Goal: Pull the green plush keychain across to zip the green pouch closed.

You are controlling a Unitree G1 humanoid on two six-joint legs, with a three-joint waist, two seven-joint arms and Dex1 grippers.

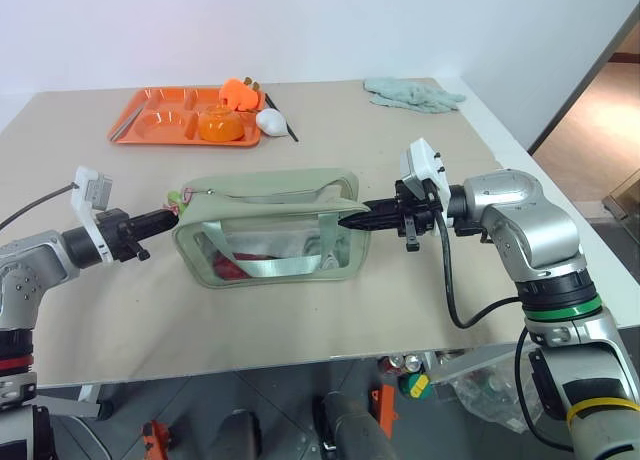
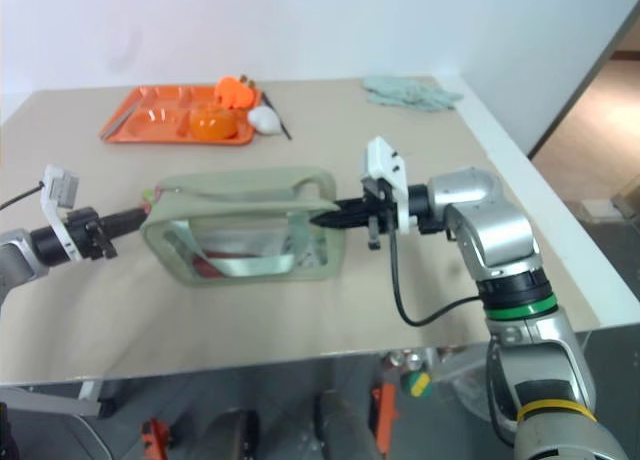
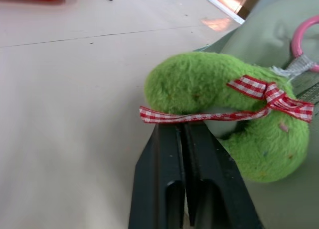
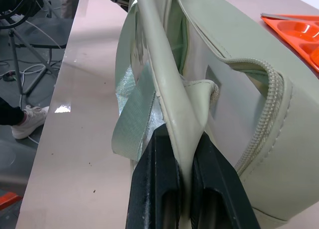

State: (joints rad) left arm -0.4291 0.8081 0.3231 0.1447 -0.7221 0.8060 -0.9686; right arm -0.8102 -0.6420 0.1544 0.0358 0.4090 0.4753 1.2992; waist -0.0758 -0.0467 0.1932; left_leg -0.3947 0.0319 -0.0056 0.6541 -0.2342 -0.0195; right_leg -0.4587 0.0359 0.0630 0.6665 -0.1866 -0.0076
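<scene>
Silver arms, black cables, white wrist cameras, black-fingered right claw (image 1: pixel 352 220).

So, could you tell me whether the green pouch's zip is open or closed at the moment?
Open. The green pouch gapes along its top, and in the right wrist view the zipper teeth curve apart, unjoined.

I had bright, even light overhead, soft faint shadows on the tabletop (image 1: pixel 300 320), a glare patch on its surface in the right wrist view, and my left wrist view went soft close up on the green plush keychain (image 3: pixel 224 109).
</scene>
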